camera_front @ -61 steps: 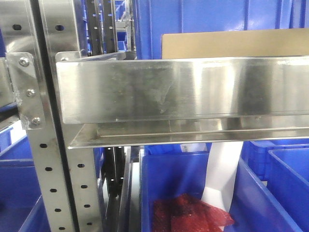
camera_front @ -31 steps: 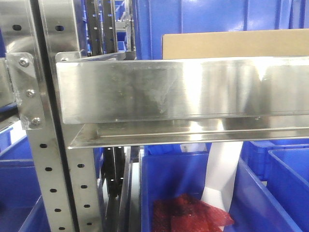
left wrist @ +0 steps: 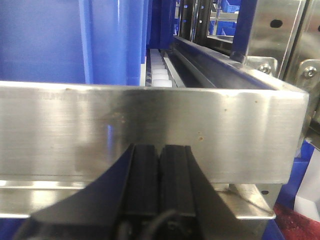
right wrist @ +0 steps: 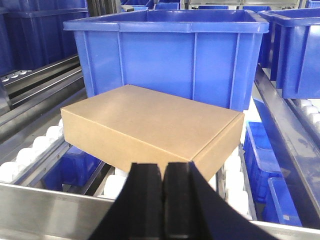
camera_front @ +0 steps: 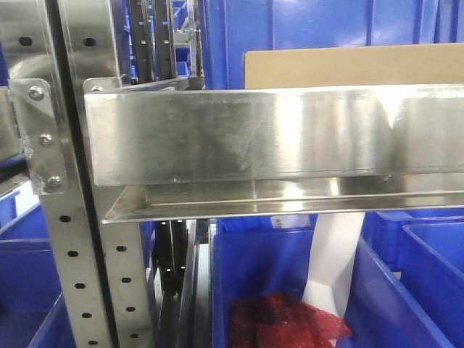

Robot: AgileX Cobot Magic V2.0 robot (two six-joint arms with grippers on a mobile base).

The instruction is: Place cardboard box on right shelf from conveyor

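Placement looks finished: cardboard box [right wrist: 150, 129] rests on right shelf [camera_front: 275, 134] rollers; left gripper [left wrist: 159, 175] and right gripper [right wrist: 163, 190] fingers closed, empty; next, retreat.

Even, diffuse indoor lighting throughout; no hard shadows. Front view: the right shelf [camera_front: 275, 134] shows broad soft glare on its polished front lip, brightest toward the right, with smeared reflections; a white overexposed patch appears behind the perforated upright [camera_front: 72, 254] at lower left. Image slightly soft and grainy. Left wrist view: the steel lip returns a pale vertical highlight at centre and brushed streaks; the left pincer [left wrist: 159, 185] is dark, underexposed and out of focus in the foreground. Right wrist view: brightest and sharpest; the cardboard box [right wrist: 150, 125] is evenly lit, casting dim shade beneath; the right pincer [right wrist: 163, 200] is a blurred black silhouette.
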